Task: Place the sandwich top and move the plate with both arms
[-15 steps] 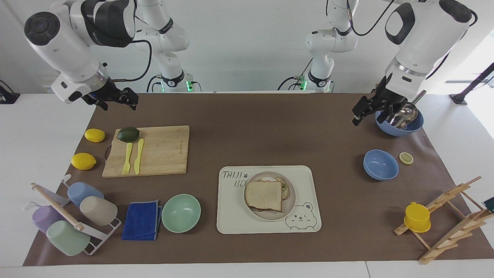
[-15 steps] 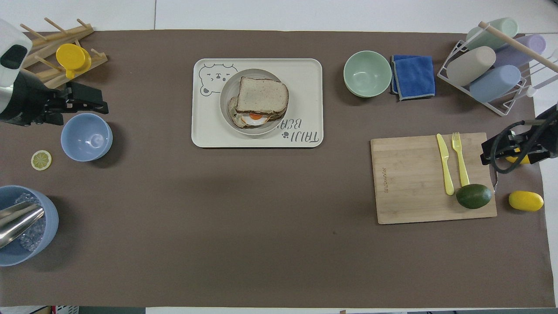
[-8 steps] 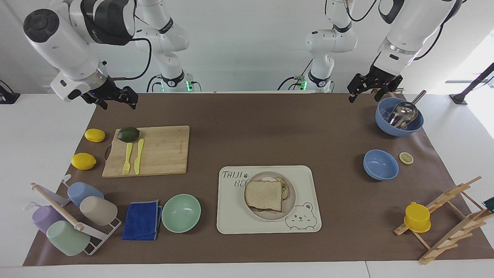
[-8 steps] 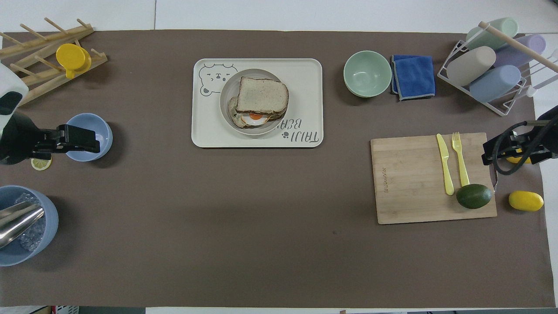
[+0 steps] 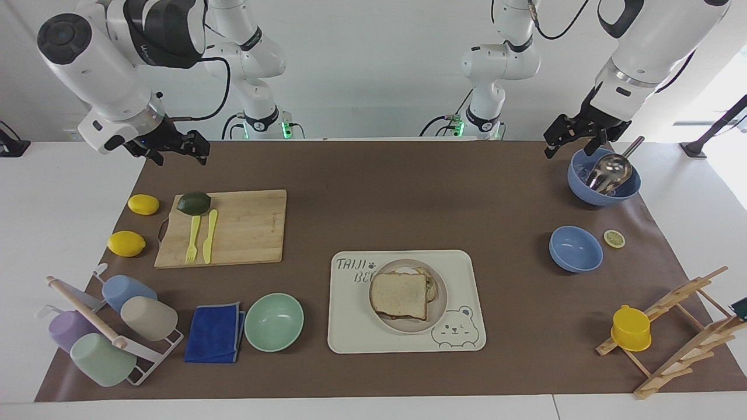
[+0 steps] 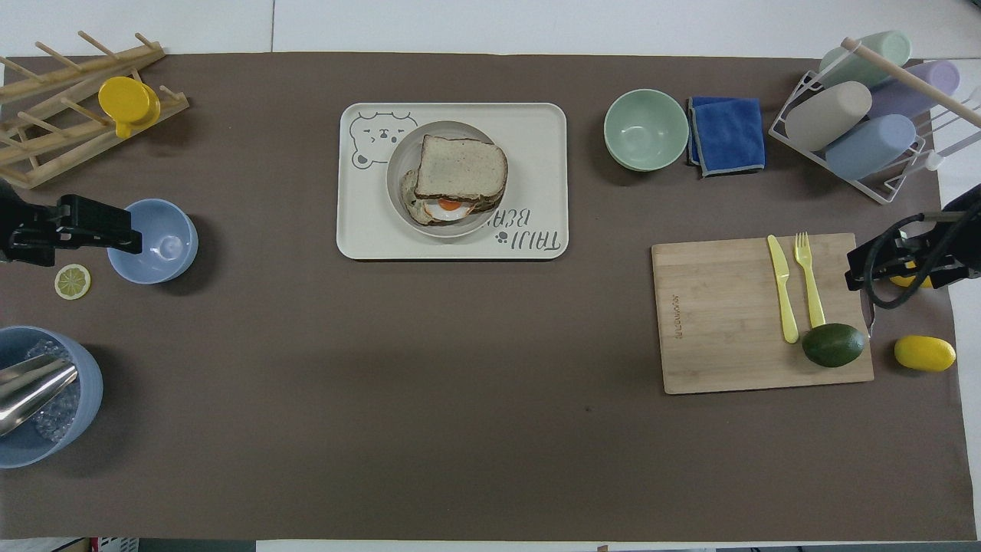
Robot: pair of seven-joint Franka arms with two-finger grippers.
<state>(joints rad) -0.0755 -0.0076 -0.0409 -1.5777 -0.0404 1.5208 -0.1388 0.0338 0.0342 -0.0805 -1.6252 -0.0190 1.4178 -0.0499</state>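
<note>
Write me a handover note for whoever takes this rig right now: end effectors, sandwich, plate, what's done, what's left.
Left end effector: raised beside the empty blue bowl, holding nothing.
Right end effector: raised over the mat near the cutting board, holding nothing.
Sandwich top: lying on the egg toast, slightly offset.
Plate: sitting on the bear tray.
Done: top slice placed.
Left: both arms must take the plate and move it; neither is near it.
</note>
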